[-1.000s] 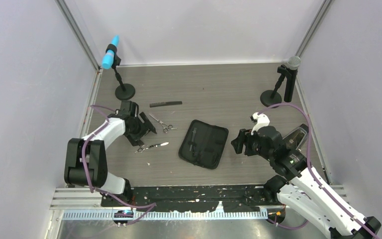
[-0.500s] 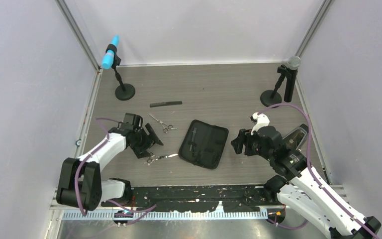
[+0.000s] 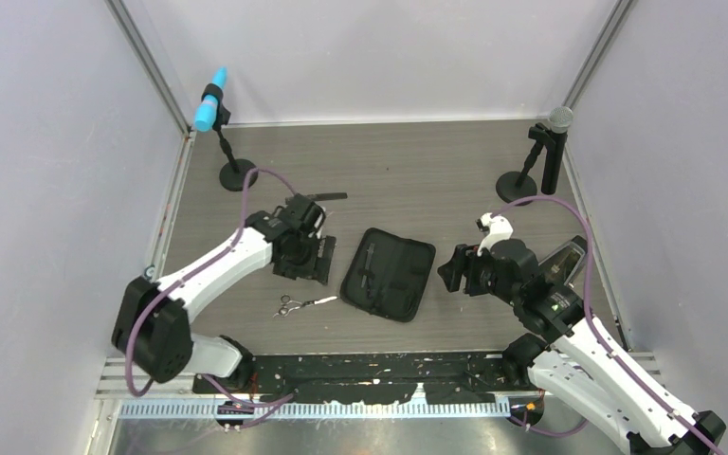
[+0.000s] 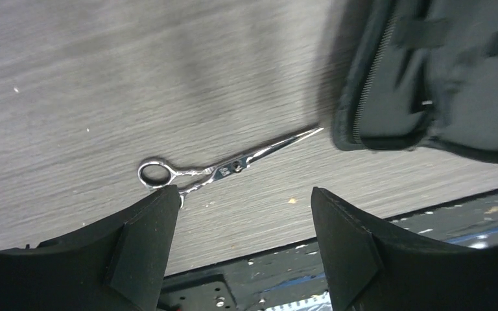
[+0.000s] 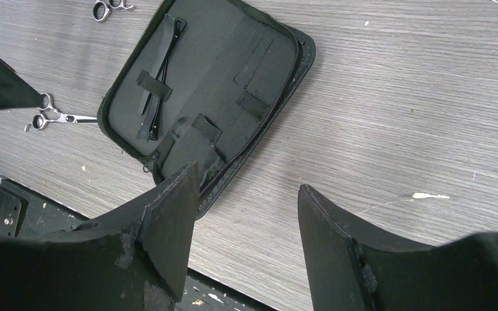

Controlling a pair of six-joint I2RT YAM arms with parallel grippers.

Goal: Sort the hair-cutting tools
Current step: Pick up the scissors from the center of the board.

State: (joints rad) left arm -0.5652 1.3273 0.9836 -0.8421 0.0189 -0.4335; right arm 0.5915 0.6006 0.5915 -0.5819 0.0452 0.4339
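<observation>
My left end effector (image 4: 241,194) hangs over the desk (image 3: 417,180) with its jaws wide and nothing between them. Through the gap, in my left wrist view, I see one pair of silver scissors (image 4: 220,172) lying flat on the wood. Its ring handles sit by my left finger and its closed blades point at the near corner of the open black zip case (image 3: 389,273). The tip is just beside the case's edge, and I cannot tell whether it touches. From above, these scissors lie toward the near edge from my left end effector, left of the case. My right end effector (image 5: 248,180) is partly open and holds nothing. It hovers at the case's right side, looking down into the case. Inside, slim black clips (image 5: 159,84) are tucked under a strap on the left half of the lining. The second scissors (image 5: 108,8) show only their ring handles, at the top edge of my right wrist view beyond the case; from above my left arm hides them. The long black comb (image 3: 332,196) lies farther back on the desk, its left end behind my left arm. A blue-headed microphone (image 3: 210,112) stands at the back left corner and a grey-headed microphone (image 3: 555,118) at the back right.
</observation>
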